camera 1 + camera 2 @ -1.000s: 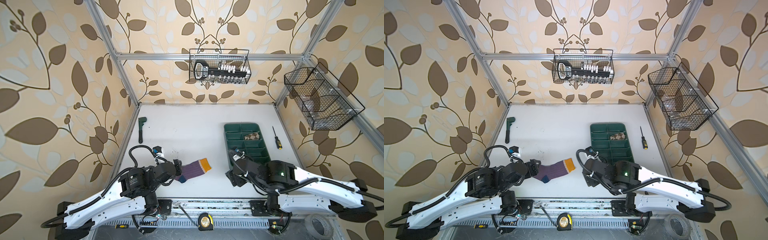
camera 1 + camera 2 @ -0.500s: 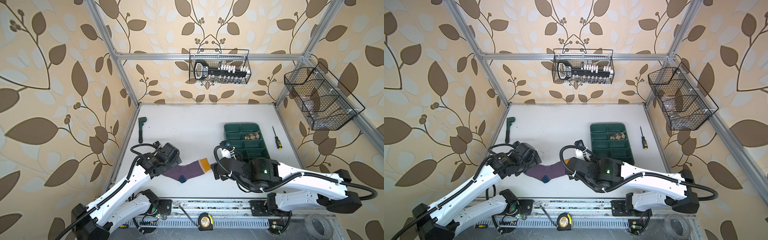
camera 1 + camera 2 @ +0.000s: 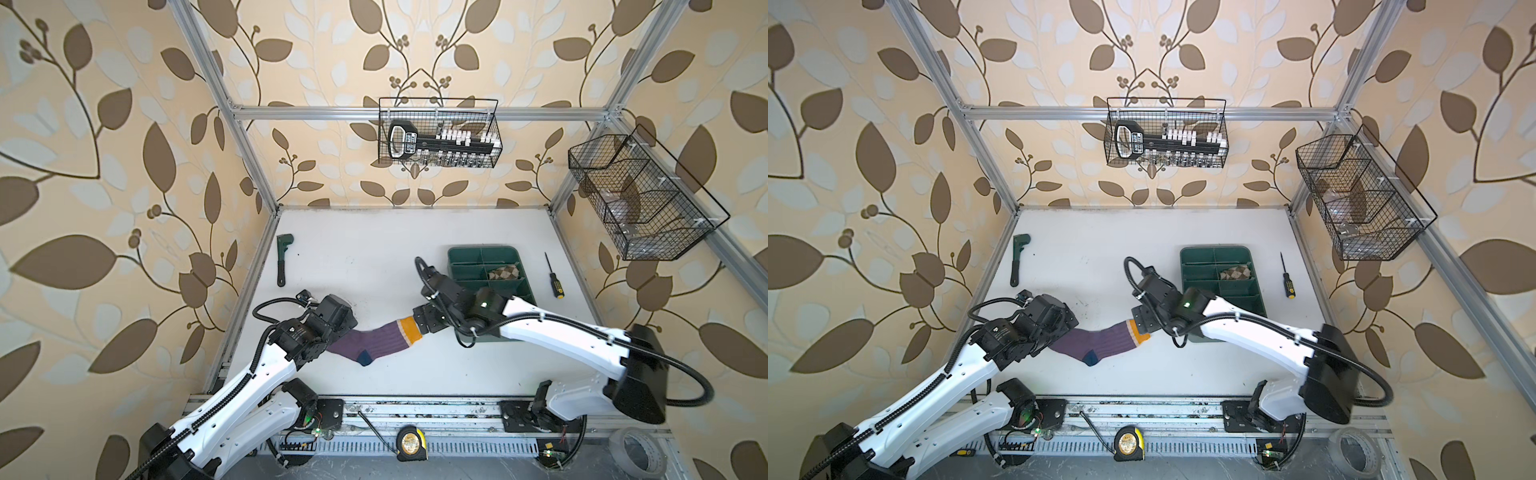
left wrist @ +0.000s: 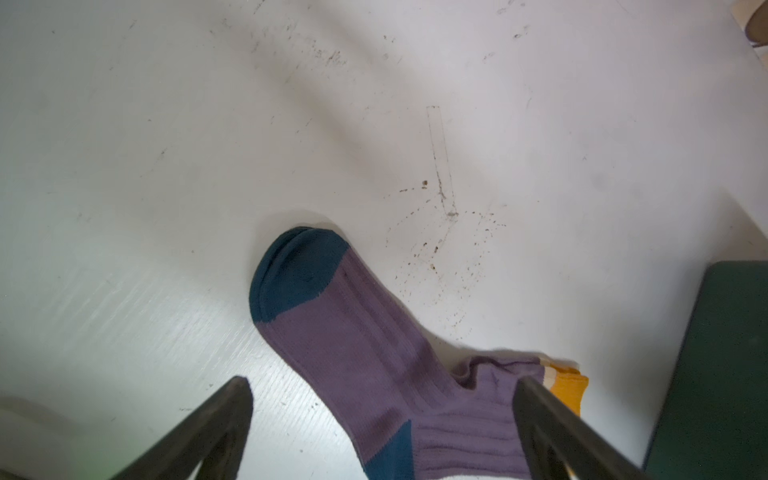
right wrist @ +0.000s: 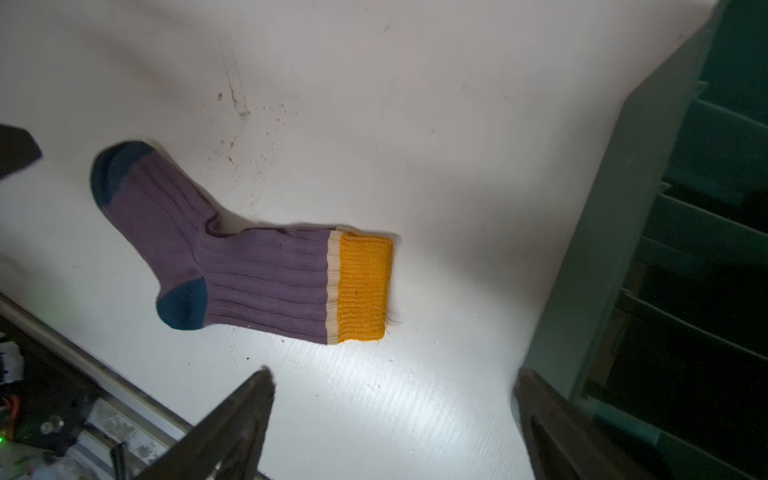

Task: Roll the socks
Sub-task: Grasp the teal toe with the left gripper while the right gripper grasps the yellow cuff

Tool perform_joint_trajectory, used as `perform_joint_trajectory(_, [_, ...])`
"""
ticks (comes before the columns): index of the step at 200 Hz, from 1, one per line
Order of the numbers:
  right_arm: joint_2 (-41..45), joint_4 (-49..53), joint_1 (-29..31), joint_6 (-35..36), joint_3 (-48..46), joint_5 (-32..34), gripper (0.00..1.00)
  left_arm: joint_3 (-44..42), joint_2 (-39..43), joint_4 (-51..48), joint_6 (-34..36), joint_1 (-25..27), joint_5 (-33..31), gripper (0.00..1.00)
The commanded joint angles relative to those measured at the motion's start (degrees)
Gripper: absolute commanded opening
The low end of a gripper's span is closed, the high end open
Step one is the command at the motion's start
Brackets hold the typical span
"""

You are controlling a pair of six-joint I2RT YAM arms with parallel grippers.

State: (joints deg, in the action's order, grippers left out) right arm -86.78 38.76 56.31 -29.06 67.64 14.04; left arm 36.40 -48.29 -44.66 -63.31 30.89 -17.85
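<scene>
A purple ribbed sock (image 3: pixel 374 343) (image 3: pixel 1100 343) with navy toe and heel and a mustard cuff lies flat and stretched out on the white table. In the left wrist view my left gripper (image 4: pixel 382 384) is open, and its fingers straddle the sock (image 4: pixel 357 340) near the heel without holding it. My right gripper (image 5: pixel 395 374) is open over bare table, between the cuff end of the sock (image 5: pixel 257 278) and the green tray (image 5: pixel 602 249). A tan-and-brown argyle sock (image 3: pixel 503 272) (image 3: pixel 1236 273) sits bundled in one tray compartment.
The green divided tray (image 3: pixel 482 250) stands right of centre, partly under my right arm. A wrench (image 3: pixel 284 259) lies at the far left and a screwdriver (image 3: pixel 552 276) right of the tray. Wire baskets (image 3: pixel 438 133) (image 3: pixel 636 199) hang on the back and right walls.
My right arm has swung left from beside the tray to the sock's cuff end, and its jaws have widened. My left arm is still by the foot of the sock.
</scene>
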Motion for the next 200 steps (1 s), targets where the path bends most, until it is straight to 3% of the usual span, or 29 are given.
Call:
perform_joint_trajectory(1, [-7.31,2.90,1.91,7.10,6.00,0.91,0.92,-0.29,-4.94,8.34,-0.04,-3.49,2.99,0.99])
perform_joint_trajectory(24, [-13.73,3.77,3.29,9.68,9.66,2.35,0.92,0.30,-11.46,10.83,0.53,-6.81,8.25,0.99])
perform_joint_trajectory(89, [-23.86,1.74,2.45,14.11,12.86,0.43,0.92,0.07,-18.51,16.06,0.64,-7.60,13.24,0.99])
perform_joint_trajectory(200, [-20.32,-8.99,0.72,8.14,-4.16,-1.56,0.91,-3.35,-31.34,19.84,-8.06,-7.96,9.53,0.99])
